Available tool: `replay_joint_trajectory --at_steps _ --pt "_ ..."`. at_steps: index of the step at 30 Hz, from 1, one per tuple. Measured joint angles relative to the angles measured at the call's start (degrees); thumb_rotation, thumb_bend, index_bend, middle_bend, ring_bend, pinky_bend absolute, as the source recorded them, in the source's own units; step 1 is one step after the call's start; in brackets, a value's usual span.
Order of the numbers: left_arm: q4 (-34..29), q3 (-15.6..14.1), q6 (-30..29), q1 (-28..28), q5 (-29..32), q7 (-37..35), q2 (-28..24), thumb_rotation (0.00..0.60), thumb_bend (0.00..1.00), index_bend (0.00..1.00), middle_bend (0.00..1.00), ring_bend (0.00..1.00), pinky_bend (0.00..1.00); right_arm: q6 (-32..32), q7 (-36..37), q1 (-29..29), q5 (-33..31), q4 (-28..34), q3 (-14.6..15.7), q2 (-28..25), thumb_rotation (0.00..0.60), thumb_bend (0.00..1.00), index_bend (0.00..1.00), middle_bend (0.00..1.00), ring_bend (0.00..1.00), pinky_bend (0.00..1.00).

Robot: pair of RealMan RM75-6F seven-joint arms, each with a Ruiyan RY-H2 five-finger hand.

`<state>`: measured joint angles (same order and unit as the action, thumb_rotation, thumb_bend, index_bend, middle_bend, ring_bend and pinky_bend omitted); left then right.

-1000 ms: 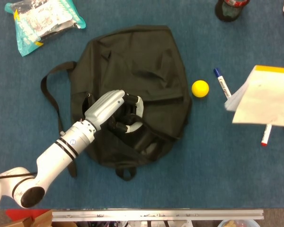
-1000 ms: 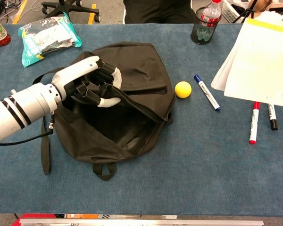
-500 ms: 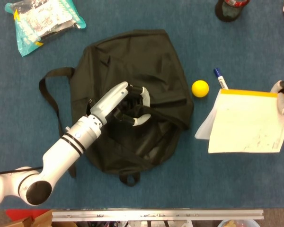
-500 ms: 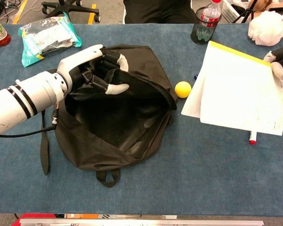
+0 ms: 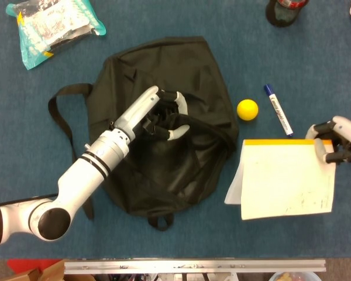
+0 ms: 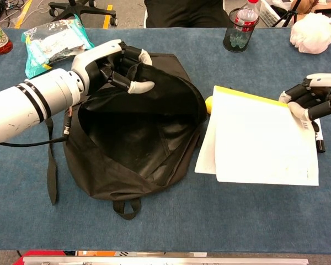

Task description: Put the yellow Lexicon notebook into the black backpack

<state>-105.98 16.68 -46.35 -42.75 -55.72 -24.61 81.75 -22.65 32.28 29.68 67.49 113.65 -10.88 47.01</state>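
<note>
Left hand (image 6: 124, 66) grips the upper flap of the soft black fabric backpack (image 6: 129, 165), fingers curled into the cloth, mouth pulled open. Right hand (image 6: 311, 102) pinches the far corner of the flat yellow-spined Lexicon notebook (image 6: 259, 141), held in the air just right of the opening, not inside yet. Risks as I see them: corner-only grip lets the loose pages sag and snag on the rim; flap slipping free would collapse the mouth; small yellow ball (image 5: 247, 109) beside the bag could get knocked.

Blue-carpeted table (image 6: 220, 221): black backpack (image 6: 132, 149), yellow ball (image 5: 247, 109), blue marker (image 5: 278, 110), teal snack packet (image 6: 54, 44), dark cup (image 6: 235, 37).
</note>
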Motion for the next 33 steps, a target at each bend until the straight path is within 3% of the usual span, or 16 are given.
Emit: replay_joint_trajectory --at_steps 16,33 --pt "-2.8 2.3 0.2 2.8 -3.5 -5.6 -2.8 0.600 0.32 0.62 0.66 0.65 0.84 5.8 -3.9 8.8 -10.5 -1.8 4.6 4.5 0.600 0.67 0.75 0.69 0.54 0.72" --pt "-5.0 1.5 0.6 3.9 -6.6 -7.0 -3.6 0.600 0.32 0.62 0.65 0.65 0.83 6.9 -1.2 19.1 -31.5 -4.1 11.7 10.9 0.600 0.69 0.76 0.69 0.54 0.72"
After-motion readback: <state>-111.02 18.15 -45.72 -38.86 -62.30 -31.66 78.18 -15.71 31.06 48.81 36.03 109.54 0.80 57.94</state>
